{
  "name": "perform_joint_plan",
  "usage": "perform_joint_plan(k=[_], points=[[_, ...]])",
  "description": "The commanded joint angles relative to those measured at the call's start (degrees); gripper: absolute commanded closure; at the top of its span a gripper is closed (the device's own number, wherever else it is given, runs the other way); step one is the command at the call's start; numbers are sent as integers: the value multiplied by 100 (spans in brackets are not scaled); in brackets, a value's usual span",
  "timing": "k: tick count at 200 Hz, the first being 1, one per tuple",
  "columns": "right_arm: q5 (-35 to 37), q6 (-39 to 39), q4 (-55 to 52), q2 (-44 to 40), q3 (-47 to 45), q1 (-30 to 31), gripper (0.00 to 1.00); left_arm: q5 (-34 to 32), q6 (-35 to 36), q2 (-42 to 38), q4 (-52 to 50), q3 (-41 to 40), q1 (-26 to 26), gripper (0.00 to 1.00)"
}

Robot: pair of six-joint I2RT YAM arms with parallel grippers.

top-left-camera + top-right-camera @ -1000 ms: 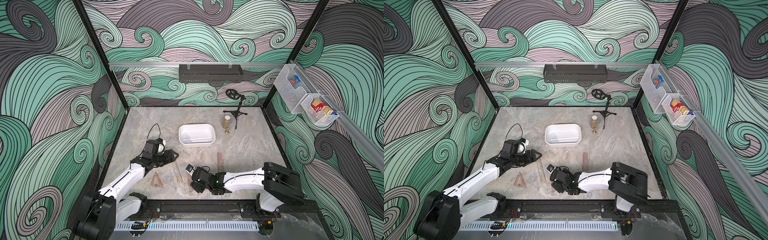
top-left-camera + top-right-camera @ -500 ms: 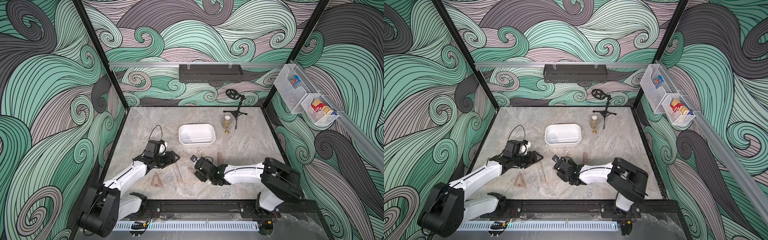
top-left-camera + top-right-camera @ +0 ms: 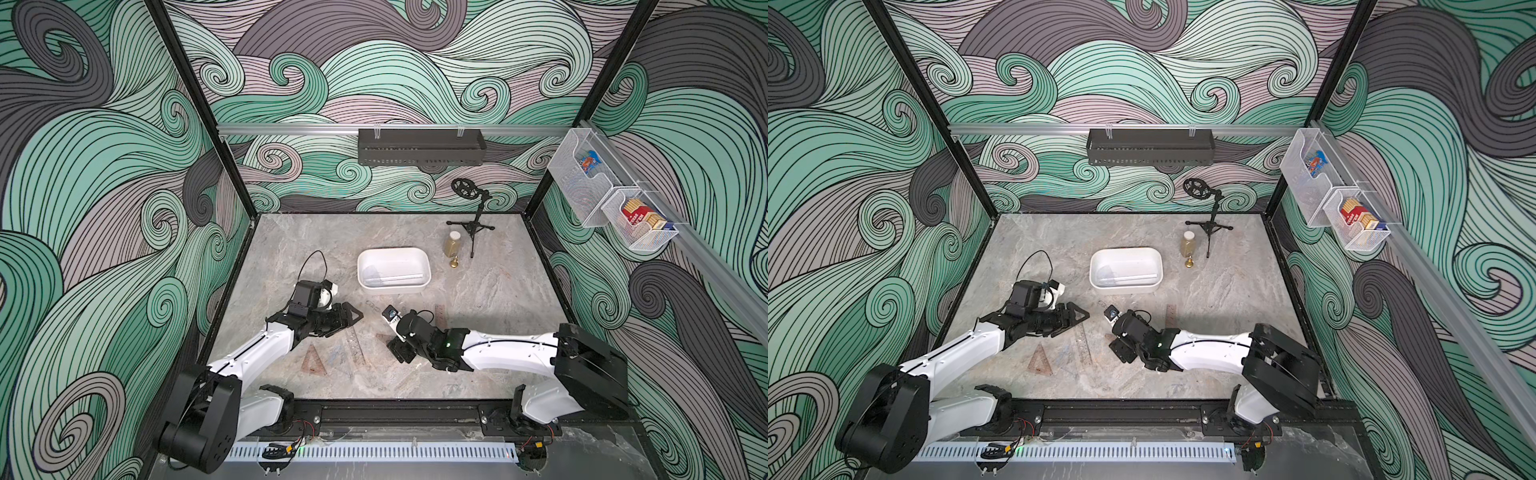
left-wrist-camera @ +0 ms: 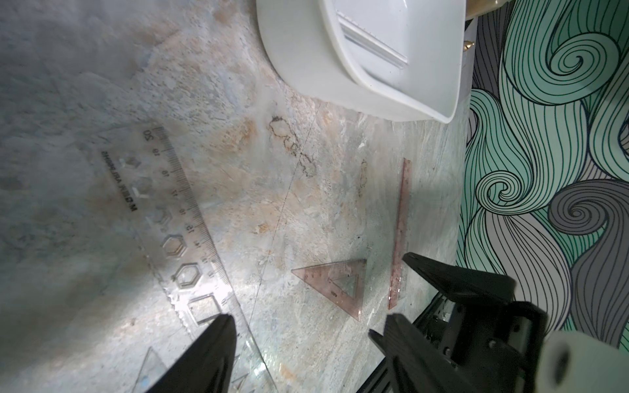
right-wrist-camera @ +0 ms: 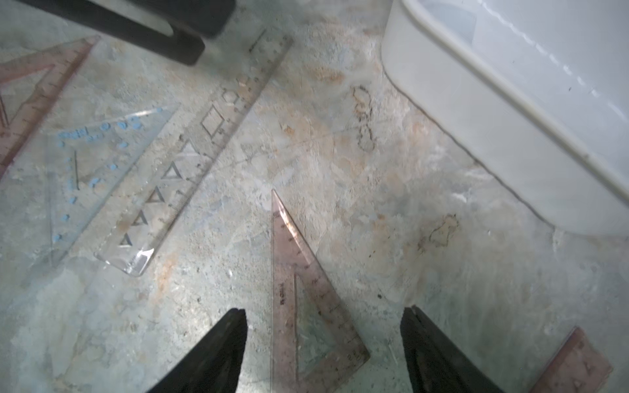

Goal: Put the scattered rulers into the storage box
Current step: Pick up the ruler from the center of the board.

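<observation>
The white storage box (image 3: pixel 423 277) stands mid-table with a clear ruler (image 3: pixel 395 277) lying in it. On the table in front of it lie several rulers: a reddish set square (image 3: pixel 313 362), a bluish set square (image 5: pixel 95 163), a clear straight ruler (image 4: pixel 177 217), a small reddish set square (image 5: pixel 306 306) and a reddish straight ruler (image 3: pixel 439 316). My right gripper (image 5: pixel 323 313) is open, low over the small reddish set square, which lies between its fingers untouched. My left gripper (image 4: pixel 306 323) is open and holds nothing, just above the far end of the clear straight ruler (image 3: pixel 355 345).
A small bottle (image 3: pixel 453 244), a brass piece (image 3: pixel 454 263) and a black tripod stand (image 3: pixel 473 216) stand right of the box. A black tray (image 3: pixel 419 147) hangs on the back wall and wire baskets (image 3: pixel 611 199) on the right wall. The two grippers are close together.
My right gripper has moved away from the front edge toward the box and now sits over the small reddish set square. The left gripper has shifted slightly to the right.
</observation>
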Motion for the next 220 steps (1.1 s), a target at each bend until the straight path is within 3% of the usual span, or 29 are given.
perform_joint_plan(k=[1,60,96,185,220], points=[[17,451,-136,-218,-269,147,20,172,-5,17,140,-56,14,27],[261,621,-229,-23,-403,235,18,161,21,31,44,3,16,27],[267,753,-205,-24,-483,202,33,171,-5,66,28,72,34,27],[-71,496,240,457,-484,-162,39,310,-171,59,146,182,45,28],[-581,244,614,499,-334,-323,39,344,-195,92,210,146,43,28]])
